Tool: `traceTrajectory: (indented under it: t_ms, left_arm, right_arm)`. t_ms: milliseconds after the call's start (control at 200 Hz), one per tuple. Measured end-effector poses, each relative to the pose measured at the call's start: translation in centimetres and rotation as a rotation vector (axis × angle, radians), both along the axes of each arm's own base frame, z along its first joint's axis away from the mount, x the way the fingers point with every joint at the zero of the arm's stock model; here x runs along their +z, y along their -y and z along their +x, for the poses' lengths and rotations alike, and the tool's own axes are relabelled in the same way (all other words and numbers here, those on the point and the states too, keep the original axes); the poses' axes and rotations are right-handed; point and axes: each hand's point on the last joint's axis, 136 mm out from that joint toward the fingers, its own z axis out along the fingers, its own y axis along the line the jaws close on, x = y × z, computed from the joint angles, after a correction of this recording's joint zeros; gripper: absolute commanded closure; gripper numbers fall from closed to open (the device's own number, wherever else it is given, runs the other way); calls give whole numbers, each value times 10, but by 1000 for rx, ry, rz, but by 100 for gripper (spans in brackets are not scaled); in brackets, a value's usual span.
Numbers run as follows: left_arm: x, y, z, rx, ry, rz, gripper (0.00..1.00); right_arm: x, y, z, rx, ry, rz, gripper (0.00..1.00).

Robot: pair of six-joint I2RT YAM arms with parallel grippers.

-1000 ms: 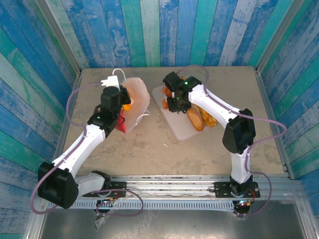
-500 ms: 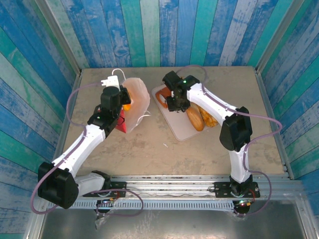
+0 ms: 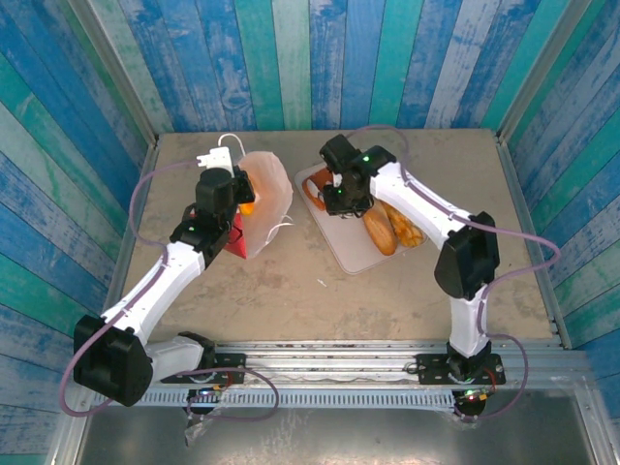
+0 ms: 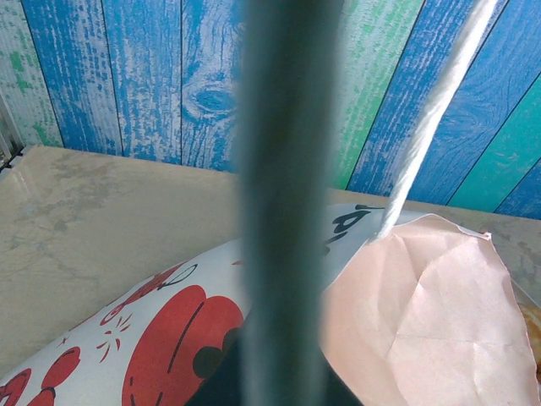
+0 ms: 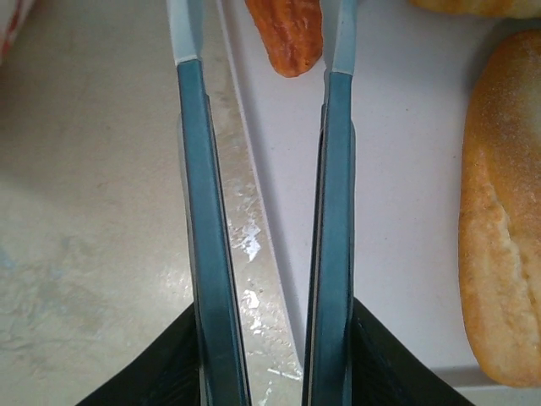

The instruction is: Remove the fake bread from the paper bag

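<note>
Table (image 3: 291, 291): the bare beige top lies nearest you, in front of both arms.
Tray (image 3: 354, 254): flat and pale pink, set at a slant on your right half, with its near corner bare.
Oval loaf (image 3: 380, 231): lies on the tray, with more golden fake bread (image 3: 407, 232) just beside it.
Left gripper (image 4: 286, 101): your fingers are closed tight. The wrist view is blurred, but they seem to pinch the bag's rim, with the printed outside on one side and the plain inside on the other.
Paper bag (image 3: 266, 189): on your left half, lying over with its mouth open, close to the tray.
Piece in the bag (image 3: 248, 205): an orange bit shows in the mouth, just beside your left gripper.
Right gripper (image 5: 262, 34): your fingers are partly open and grip nothing. One hangs over the table and the other over the tray, straddling its edge.
Reddish-orange roll (image 5: 287, 34): it lies on the tray, its end between your right fingertips.
Cord handle (image 4: 431, 110): white, rising from the bag's rim.
Wall (image 3: 310, 58): blue and green planks behind the table.
</note>
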Motion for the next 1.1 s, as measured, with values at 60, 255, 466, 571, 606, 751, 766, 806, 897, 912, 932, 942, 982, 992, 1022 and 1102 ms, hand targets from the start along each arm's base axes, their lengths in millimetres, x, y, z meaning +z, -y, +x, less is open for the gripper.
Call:
traceTrajectory:
  t_ms: [60,255,466,571,606,751,766,806,897,912,932,942,982,992,1022,1102]
  left_arm:
    - [0,1,0,-7,0,9,92]
    - [-5,9,-1,-63,7,37,92]
    - [-7,18,-1,-126,20,67,93]
    - [-9,22,-1,-155,25,73,93]
    - [-9,24,-1,-165,27,74,93]
    - [-11,31,0,-202,26,71,93]
    - [-11,32,0,-205,26,70,93]
    - [-12,33,0,-212,24,68,93]
    - [-14,36,1,-225,23,64,93]
    - [-14,36,2,-226,22,64,93]
    - [-15,37,2,-230,23,63,93]
    - [-15,37,2,-231,23,62,93]
    - [-15,38,3,-234,24,61,93]
    - [-15,39,3,-235,25,61,93]
    - [-15,39,3,-238,26,59,93]
    - [-15,41,4,-245,31,56,93]
  right_arm:
    - [10,1,-5,4,15,27,61]
    - [44,8,-29,21,64,134,62]
    - [67,18,-61,36,90,247,61]
    - [78,23,-78,44,101,306,61]
    - [82,24,-83,48,106,330,61]
    - [97,28,-103,64,123,415,62]
    - [98,29,-105,66,125,421,62]
    - [102,30,-109,70,131,440,62]
    - [106,29,-119,83,134,481,62]
    - [107,29,-121,88,135,490,62]
    - [108,28,-123,93,133,497,62]
    - [108,28,-124,95,133,501,62]
    - [108,27,-129,104,129,514,62]
    - [108,26,-130,107,127,517,62]
    - [109,25,-133,115,123,524,62]
    - [110,20,-141,140,113,539,62]
